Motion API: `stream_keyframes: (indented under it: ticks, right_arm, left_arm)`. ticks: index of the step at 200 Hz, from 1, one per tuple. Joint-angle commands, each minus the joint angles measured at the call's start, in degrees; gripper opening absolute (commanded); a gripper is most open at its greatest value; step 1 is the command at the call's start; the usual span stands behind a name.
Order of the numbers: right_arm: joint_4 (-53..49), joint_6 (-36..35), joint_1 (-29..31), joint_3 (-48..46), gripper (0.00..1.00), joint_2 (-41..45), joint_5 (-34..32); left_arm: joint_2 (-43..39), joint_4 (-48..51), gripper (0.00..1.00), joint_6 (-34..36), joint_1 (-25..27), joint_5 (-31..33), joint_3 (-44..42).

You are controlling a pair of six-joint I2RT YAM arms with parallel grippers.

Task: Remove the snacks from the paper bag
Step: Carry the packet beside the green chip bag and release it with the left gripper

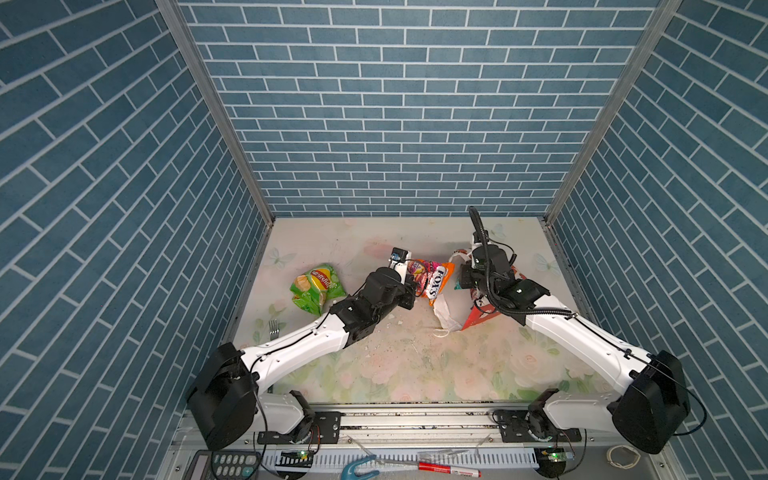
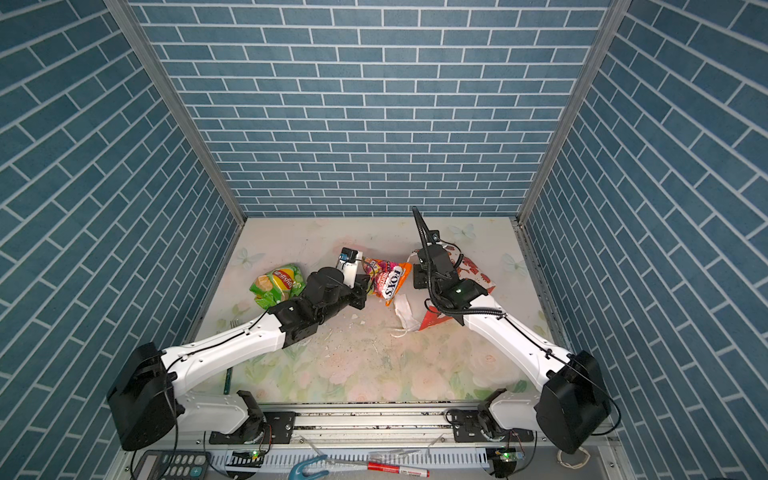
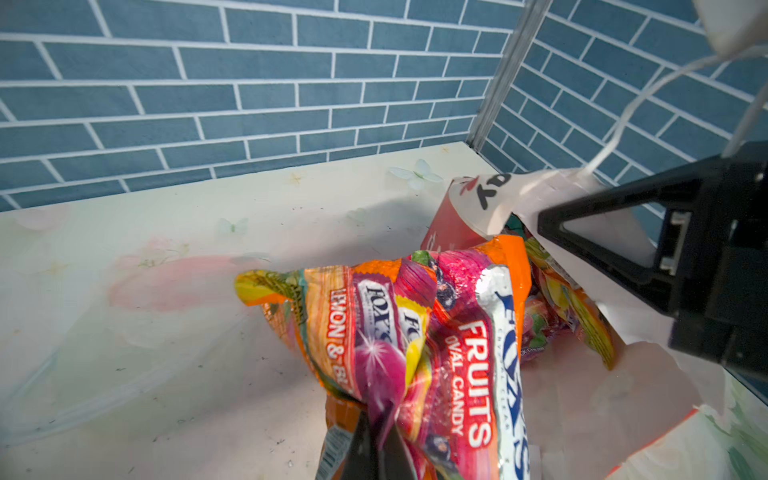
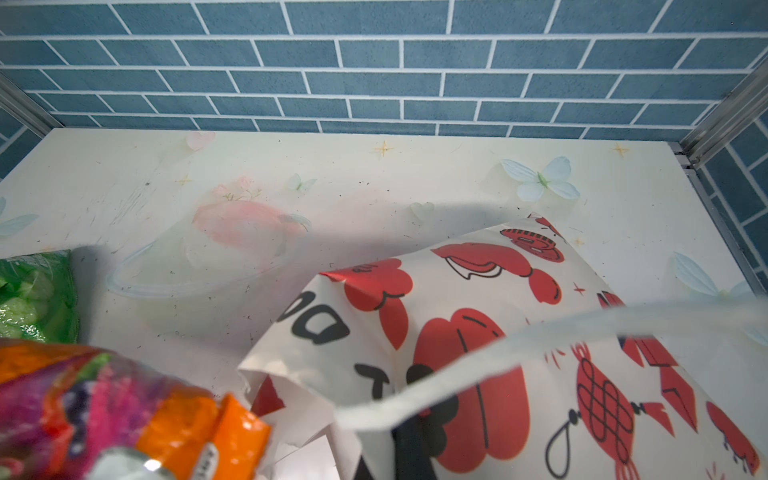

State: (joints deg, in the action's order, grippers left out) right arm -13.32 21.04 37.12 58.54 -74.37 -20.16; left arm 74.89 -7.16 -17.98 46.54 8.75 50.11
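FOX'S candy bag point(image 3: 469, 332) looks light, slippery; left gripper point(image 3: 378, 440) clamps its crumpled body, right gripper point(image 4: 409, 446) clamps paper bag point(image 4: 457, 332) rim

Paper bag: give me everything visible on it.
The paper bag is white, crumpled paper with red cartoon prints, black lettering and a white string handle. It lies on its side on the floral table, mouth open toward the left arm. The right end effector pinches its upper rim; candy packets show inside, an orange FOX'S packet at the mouth.
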Motion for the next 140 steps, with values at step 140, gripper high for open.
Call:
stream_keyframes:
  ticks: [140]
  right_arm:
    - [0.3,4.7,0.2,-0.4,0.0,2.5,-2.1]
  left_arm:
    - [-6.5,-0.5,0.0,-2.4,-13.8,4.8,-7.5]
